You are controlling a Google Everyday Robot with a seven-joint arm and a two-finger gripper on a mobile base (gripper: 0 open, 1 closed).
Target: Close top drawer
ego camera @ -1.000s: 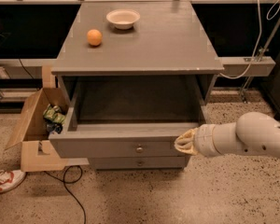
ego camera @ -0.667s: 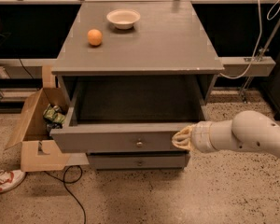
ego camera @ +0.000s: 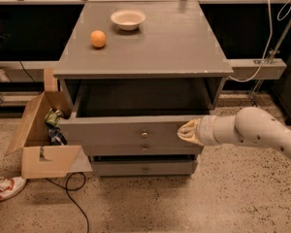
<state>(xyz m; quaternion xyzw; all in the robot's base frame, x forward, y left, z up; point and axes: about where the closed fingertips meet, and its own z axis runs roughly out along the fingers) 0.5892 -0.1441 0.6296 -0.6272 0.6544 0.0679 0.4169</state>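
Observation:
The top drawer [ego camera: 116, 130] is a wide grey drawer with a small round knob [ego camera: 144, 134] at the centre of its front. It stands partly pulled out of the grey cabinet [ego camera: 145, 38], its dark inside showing. My gripper [ego camera: 185, 131] comes in from the right on a white arm. Its cream tip rests against the right part of the drawer's front panel.
Two lower grey drawer fronts [ego camera: 144, 168] sit under the top drawer. An orange [ego camera: 98, 38] and a white bowl [ego camera: 128, 19] sit on the cabinet top. An open cardboard box [ego camera: 36, 144] with items stands on the floor at the left, with a cable [ego camera: 70, 198] and a shoe [ego camera: 2, 188] near it.
The drawer has slid back into the cabinet by a good part of its length. My gripper has moved with its front panel, staying on the right part.

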